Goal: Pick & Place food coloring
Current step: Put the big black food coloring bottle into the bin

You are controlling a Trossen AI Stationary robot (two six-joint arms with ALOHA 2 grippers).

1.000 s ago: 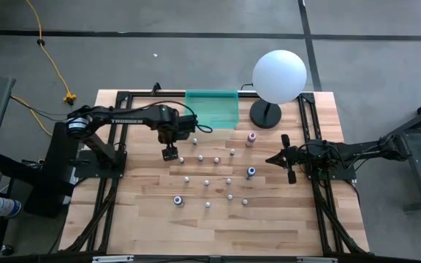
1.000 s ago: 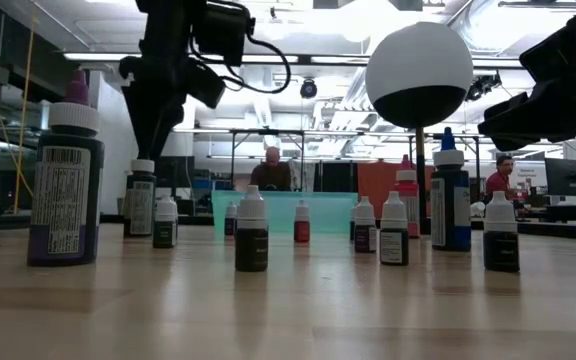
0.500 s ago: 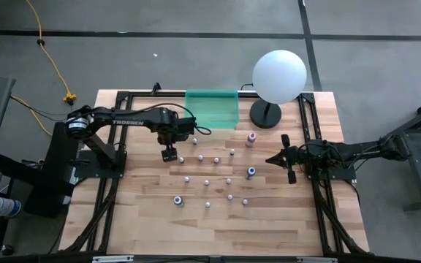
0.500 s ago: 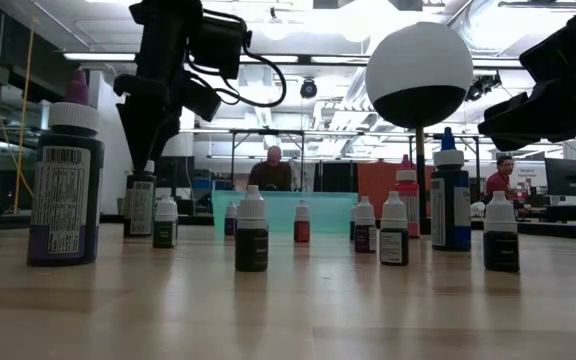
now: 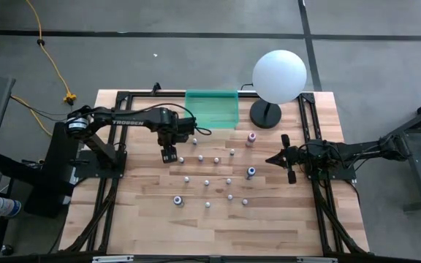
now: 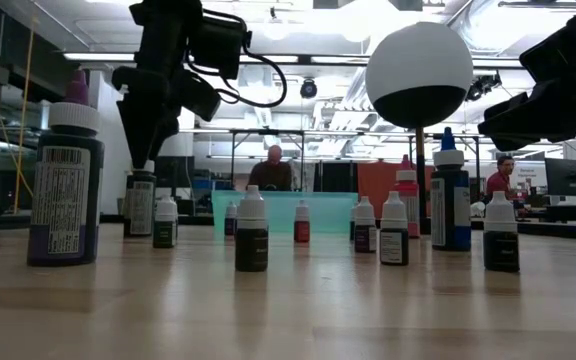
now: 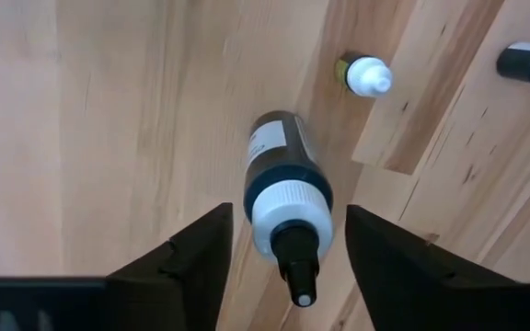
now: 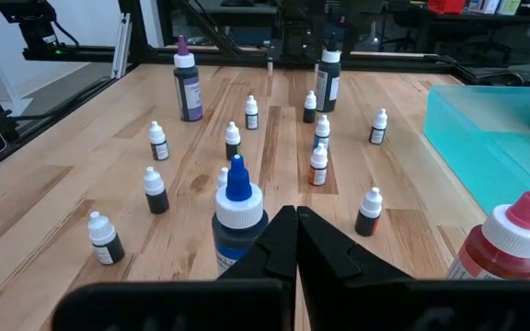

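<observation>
Two fingers of the left gripper (image 7: 288,267) straddle the dark food-coloring bottle (image 7: 283,179), spread, not yet pinching; bottle upright on the table (image 5: 145,212). Off-centre closing could topple it. Right gripper (image 8: 294,241) pressed together, idle.

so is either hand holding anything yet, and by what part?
Not yet. The left hand straddles the white cap of a dark upright bottle, fingers open and clear of it on both sides. The right hand is shut on nothing.
</observation>
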